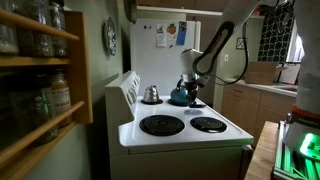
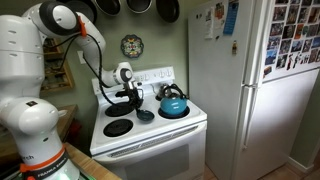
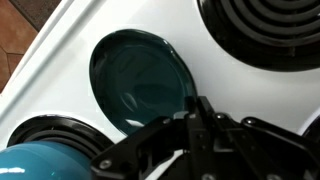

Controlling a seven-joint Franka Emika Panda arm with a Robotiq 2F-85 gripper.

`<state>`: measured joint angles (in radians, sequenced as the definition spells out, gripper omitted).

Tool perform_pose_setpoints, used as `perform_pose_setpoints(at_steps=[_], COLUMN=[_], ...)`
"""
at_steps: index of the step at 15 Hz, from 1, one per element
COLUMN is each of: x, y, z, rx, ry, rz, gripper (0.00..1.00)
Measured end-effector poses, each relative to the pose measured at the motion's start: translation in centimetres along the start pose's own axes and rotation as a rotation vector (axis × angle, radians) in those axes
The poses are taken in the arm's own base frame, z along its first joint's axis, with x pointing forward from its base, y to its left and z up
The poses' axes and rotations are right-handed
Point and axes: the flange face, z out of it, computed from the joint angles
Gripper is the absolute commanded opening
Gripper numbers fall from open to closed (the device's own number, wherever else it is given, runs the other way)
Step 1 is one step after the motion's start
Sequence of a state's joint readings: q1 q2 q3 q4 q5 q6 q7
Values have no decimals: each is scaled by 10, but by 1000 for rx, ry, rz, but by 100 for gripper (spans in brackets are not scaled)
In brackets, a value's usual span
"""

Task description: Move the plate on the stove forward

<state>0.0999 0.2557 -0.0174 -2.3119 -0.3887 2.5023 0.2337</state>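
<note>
Your black gripper (image 3: 195, 112) is hovering over the white coil-burner stove (image 3: 62, 58).
The wrist view and the second exterior view are showing the dark round plate (image 3: 138, 78) plainly; the jaws are closed on its edge.

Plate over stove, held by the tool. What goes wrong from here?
1. The plate is held by its edge above the stove, so the tool may slip off its low rim.
2. The blue kettle sits close to the tool; a swing might knock it.
3. Moving forward, the plate could catch on a coil burner.
</note>
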Motion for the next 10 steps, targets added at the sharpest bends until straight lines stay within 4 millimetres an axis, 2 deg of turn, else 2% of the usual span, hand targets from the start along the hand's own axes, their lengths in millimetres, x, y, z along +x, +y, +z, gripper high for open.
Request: perform_pose_setpoints(at_steps=[10], x=[6], y=[-3], z=[19], rx=[-133], ry=[-36], rz=[143], gripper=[2])
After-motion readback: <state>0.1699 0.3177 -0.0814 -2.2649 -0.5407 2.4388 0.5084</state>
